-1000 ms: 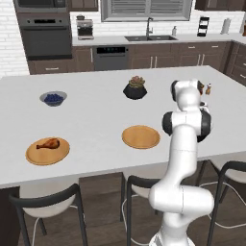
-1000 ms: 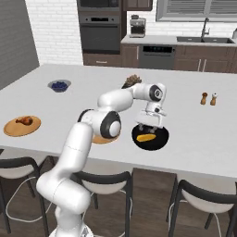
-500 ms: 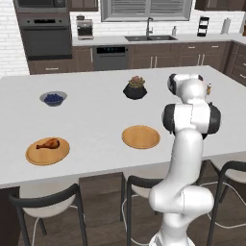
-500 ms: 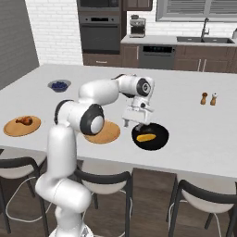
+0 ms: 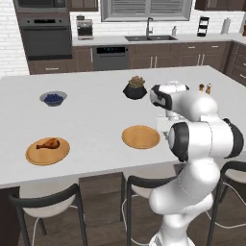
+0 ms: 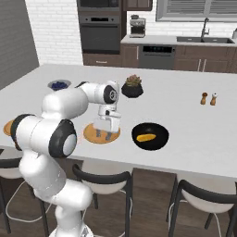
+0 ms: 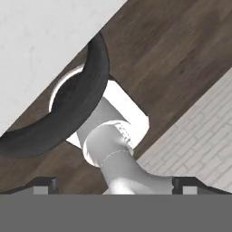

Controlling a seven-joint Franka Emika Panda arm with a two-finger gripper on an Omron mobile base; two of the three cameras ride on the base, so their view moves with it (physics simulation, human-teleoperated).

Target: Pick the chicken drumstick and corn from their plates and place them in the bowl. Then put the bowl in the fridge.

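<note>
The chicken drumstick [image 5: 48, 143] lies on a tan wooden plate [image 5: 33, 156] at the counter's front left. A second tan plate [image 5: 140, 137] [image 6: 90, 137] lies bare near the middle. The yellow corn [image 6: 146, 137] rests in a black round dish [image 6: 159, 139] just right of that plate. The small blue bowl [image 5: 53, 98] [image 6: 59, 84] stands further back on the left. My gripper [image 6: 104, 135] hangs open high above the counter, right of the bare tan plate, fingers pointing down, nothing between them. In the hand view its tips [image 7: 115, 182] frame the counter edge and a stool below.
A black faceted pot with a plant [image 5: 135, 89] [image 6: 133, 87] stands behind the plates. Two small shakers [image 6: 208, 98] stand at the right. Dark stools [image 6: 104, 178] line the counter's front edge. An oven and a sink run along the back wall.
The arm has swung my open gripper from above the black dish with the corn leftwards towards the bare tan plate. The corn stays in the dish.
</note>
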